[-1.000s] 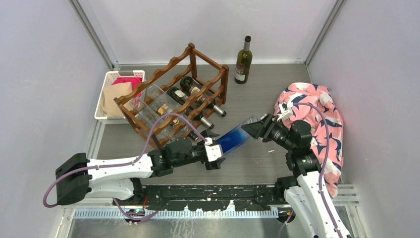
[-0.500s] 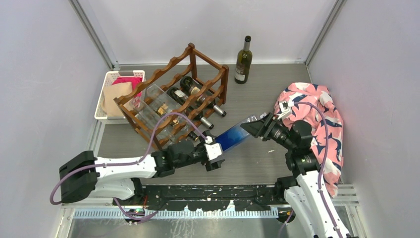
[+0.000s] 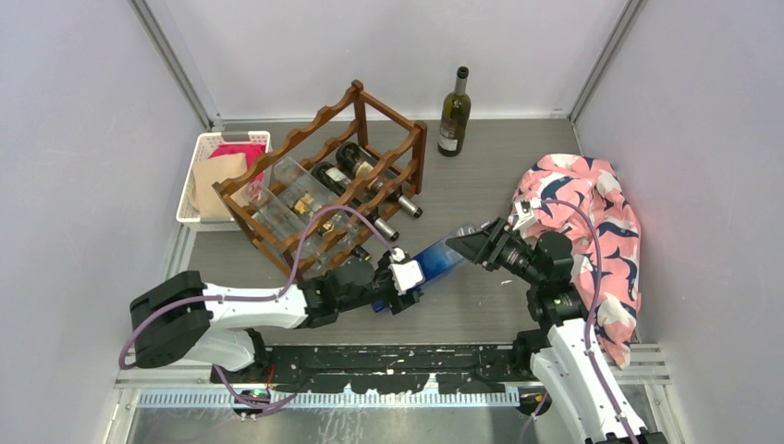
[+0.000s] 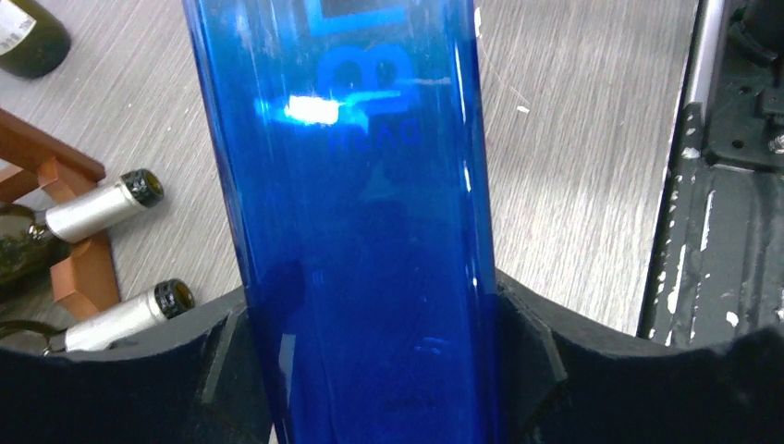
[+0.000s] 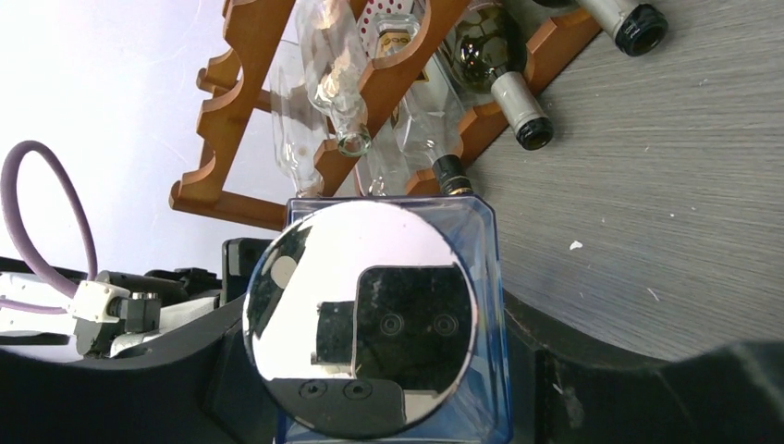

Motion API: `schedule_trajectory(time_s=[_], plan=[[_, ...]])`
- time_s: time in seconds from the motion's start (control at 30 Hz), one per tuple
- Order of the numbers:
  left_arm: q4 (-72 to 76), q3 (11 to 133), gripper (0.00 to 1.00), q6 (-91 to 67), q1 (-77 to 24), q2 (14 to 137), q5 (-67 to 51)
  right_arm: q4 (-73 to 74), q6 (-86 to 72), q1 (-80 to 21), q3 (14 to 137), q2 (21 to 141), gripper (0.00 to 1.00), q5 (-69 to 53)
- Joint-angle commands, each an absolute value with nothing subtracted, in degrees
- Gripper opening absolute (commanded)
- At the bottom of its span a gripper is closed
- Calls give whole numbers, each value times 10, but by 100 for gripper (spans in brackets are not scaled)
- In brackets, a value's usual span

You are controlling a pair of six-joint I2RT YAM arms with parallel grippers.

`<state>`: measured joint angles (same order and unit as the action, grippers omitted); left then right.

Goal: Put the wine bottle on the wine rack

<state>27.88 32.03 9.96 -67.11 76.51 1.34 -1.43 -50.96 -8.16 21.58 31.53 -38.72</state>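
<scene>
**Head count on the table**

I count one wine rack [image 3: 277, 153] of dark wood. There is one blue bottle [image 3: 434, 264] off the rack, and one green bottle [image 3: 454, 116] standing alone at the back.

Inside the rack I make out two dark bottles [image 3: 356, 165] with foil necks. I also see what I think are three clear bottles [image 3: 287, 185]. The glass overlaps in every view I have, so there may be more of either sort.

There is one white basket [image 3: 208, 141] with two things in it: one tan piece [image 3: 217, 180] and one pink piece [image 3: 238, 151]. There is also one patterned cloth [image 3: 592, 213], pink and navy.
</scene>
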Motion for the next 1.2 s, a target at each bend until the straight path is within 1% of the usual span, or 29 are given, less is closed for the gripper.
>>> schedule_trajectory(time_s=[0.0, 0.07, 0.1, 0.13, 0.17, 0.2, 0.3, 0.33, 0.37, 0.43, 0.57, 0.73, 0.8, 0.87, 0.93, 1.17], plan=[[339, 353, 62, 74, -670, 768, 9, -139, -591, -83, 230, 302, 1, -425], [335, 355, 47, 68, -668, 769, 3, -136, -591, -83, 226, 300, 1, -425], [330, 357, 35, 65, -667, 769, -7, -135, -592, -83, 225, 299, 1, -425], [323, 359, 19, 63, -667, 769, -19, -133, -592, -83, 225, 298, 1, -425], [315, 361, 8, 61, -666, 769, -24, -129, -591, -83, 224, 297, 1, -425], [304, 364, 1, 59, -667, 768, -29, -124, -587, -83, 224, 296, 1, -424], [275, 371, 0, 56, -666, 760, -41, -114, -585, -83, 221, 293, 3, -423], [265, 374, 0, 55, -666, 755, -46, -110, -583, -83, 220, 291, 8, -423], [254, 377, 0, 52, -666, 749, -48, -104, -580, -83, 219, 291, 15, -423], [225, 384, 0, 47, -667, 736, -53, -88, -570, -83, 220, 288, 22, -425], [177, 388, 0, 38, -666, 708, -67, -46, -538, -83, 232, 282, 45, -436], [107, 389, 0, 24, -666, 672, -85, 50, -471, -83, 266, 276, 82, -443], [84, 386, 0, 19, -667, 653, -85, 89, -441, -83, 281, 270, 90, -442], [60, 382, 0, 16, -667, 630, -81, 132, -398, -83, 298, 264, 96, -437], [35, 377, 0, 14, -666, 608, -81, 169, -365, -83, 313, 257, 99, -432], [-47, 371, 0, 23, -666, 555, -113, 263, -275, -83, 359, 252, 100, -419]])
